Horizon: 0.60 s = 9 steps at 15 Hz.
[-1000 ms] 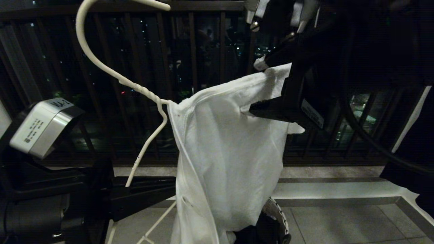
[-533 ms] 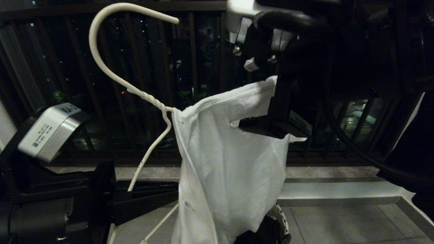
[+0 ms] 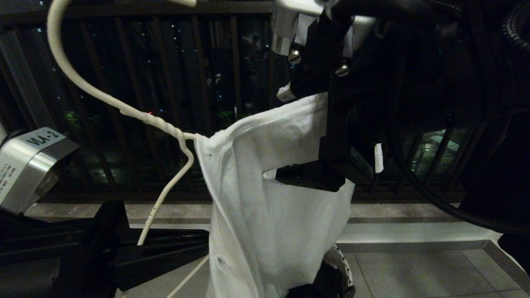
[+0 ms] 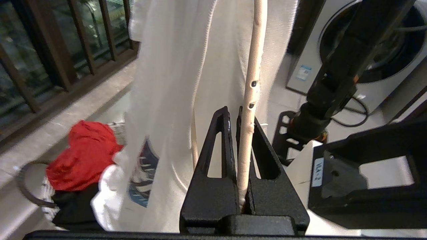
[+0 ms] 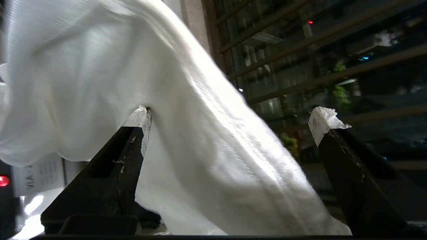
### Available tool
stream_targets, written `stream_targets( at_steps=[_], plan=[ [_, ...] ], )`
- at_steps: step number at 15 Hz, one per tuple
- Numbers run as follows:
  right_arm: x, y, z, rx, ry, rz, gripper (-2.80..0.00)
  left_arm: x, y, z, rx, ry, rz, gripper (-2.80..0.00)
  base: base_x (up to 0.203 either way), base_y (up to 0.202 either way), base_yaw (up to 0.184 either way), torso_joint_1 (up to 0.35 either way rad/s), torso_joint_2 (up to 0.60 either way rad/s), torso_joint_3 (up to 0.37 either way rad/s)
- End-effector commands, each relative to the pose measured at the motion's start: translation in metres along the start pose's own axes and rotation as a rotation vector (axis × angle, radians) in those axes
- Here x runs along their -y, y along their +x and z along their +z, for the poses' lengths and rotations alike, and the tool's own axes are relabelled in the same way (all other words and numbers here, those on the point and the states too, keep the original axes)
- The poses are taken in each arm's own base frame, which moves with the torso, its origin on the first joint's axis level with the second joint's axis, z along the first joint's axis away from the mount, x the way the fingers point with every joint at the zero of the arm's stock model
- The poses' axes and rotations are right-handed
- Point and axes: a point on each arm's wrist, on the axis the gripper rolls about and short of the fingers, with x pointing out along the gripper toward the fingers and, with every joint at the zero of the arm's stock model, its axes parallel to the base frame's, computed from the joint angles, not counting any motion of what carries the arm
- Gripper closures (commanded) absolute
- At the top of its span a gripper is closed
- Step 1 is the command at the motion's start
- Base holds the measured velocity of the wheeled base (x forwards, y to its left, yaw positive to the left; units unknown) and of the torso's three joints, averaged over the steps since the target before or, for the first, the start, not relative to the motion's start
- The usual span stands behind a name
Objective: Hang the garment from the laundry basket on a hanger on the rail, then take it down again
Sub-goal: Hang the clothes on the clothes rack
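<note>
The right end effector [image 5: 230, 120] now stands wide apart, the garment's [image 3: 269, 215] shoulder draped over one finger rather than pinched; the left end effector [image 4: 238, 116] stays clamped on the hanger's [image 3: 165, 194] arm (white, paint chipped), the T-shirt hanging above the laundry basket [image 3: 341, 265]

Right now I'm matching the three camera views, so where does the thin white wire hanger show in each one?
Head view: thin white wire hanger curves from upper left down to centre-left, entering the white T-shirt's collar.
Left wrist view: its wire runs upright at centre, clamped in the left tool.
Right wrist view: not visible; only shirt fabric.
Shared landmark: the white T-shirt.
</note>
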Motion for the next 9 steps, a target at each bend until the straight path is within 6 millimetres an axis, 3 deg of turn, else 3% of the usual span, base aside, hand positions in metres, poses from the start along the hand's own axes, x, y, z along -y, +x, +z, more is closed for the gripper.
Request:
stream_targets(
  at_steps=[1,9],
  plan=[
    [0.0011,0.0002,-0.0018,-0.006,-0.001,0.002,0.00,0.0017,-0.0023,0.0012,0.011,0.013,-0.003,0.00,0.000,0.000,0.000,0.000,0.00,0.000],
    [0.0005,-0.0024,-0.0033,0.013,0.003,0.029,0.00,0.0022,-0.0070,0.0050,0.037,0.054,0.019,0.00,0.000,0.000,0.000,0.000,0.00,0.000]
  ],
)
